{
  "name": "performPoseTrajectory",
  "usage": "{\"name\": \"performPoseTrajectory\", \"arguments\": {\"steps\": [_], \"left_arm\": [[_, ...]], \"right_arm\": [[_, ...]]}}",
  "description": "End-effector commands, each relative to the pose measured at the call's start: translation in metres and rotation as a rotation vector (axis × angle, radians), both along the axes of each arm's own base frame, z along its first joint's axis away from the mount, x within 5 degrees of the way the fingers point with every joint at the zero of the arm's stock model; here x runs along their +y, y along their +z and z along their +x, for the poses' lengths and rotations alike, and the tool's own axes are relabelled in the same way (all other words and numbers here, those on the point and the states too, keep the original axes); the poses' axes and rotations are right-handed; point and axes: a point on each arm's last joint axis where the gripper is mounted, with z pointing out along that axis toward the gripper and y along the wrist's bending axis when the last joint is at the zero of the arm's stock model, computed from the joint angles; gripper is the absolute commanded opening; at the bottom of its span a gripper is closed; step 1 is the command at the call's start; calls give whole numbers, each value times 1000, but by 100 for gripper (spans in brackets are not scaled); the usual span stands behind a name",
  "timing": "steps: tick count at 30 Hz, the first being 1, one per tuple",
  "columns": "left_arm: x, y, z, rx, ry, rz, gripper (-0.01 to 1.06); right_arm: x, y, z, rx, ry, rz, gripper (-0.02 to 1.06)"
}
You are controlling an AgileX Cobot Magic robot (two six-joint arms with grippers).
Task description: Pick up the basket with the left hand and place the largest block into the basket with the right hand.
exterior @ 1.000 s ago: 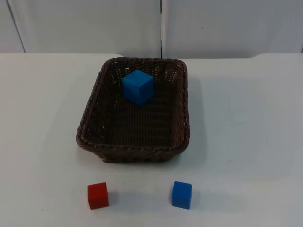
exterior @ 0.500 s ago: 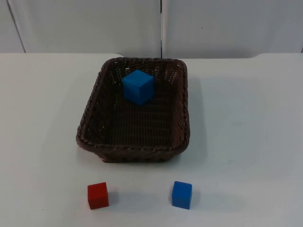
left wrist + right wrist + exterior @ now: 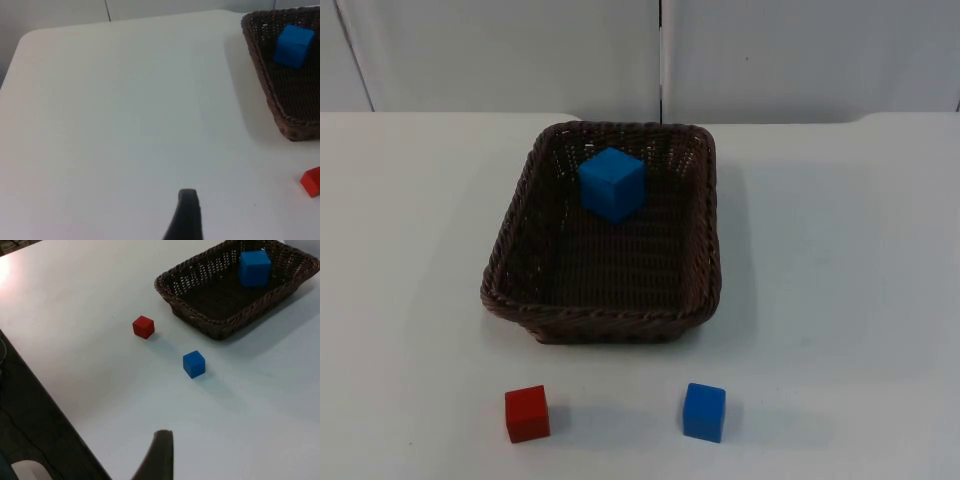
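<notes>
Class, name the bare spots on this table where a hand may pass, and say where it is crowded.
Free: table right of the basket; left of it; between red block and small blue block. Crowded: the basket's far end, where the large blue block sits.

L gripper & R gripper both hang above table, apart from everything, holding nothing.

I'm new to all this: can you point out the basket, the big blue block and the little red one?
basket (image 3: 600, 318): top view, near rim.
big blue block (image 3: 612, 183): top view, middle, inside the basket.
little red block (image 3: 527, 413): top view, middle.
</notes>
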Motion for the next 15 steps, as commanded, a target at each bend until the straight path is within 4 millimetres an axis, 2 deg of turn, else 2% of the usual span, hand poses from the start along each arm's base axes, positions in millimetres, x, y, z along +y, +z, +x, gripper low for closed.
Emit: {"name": "performPoseTrajectory", "arguments": {"steps": [1, 15], "left_arm": [[0, -1, 0, 3, 1, -9, 69], [0, -1, 0, 3, -1, -12, 69]], "right_arm": [[0, -2, 0, 2, 5, -1, 78], [0, -2, 0, 2, 5, -1, 78]]}}
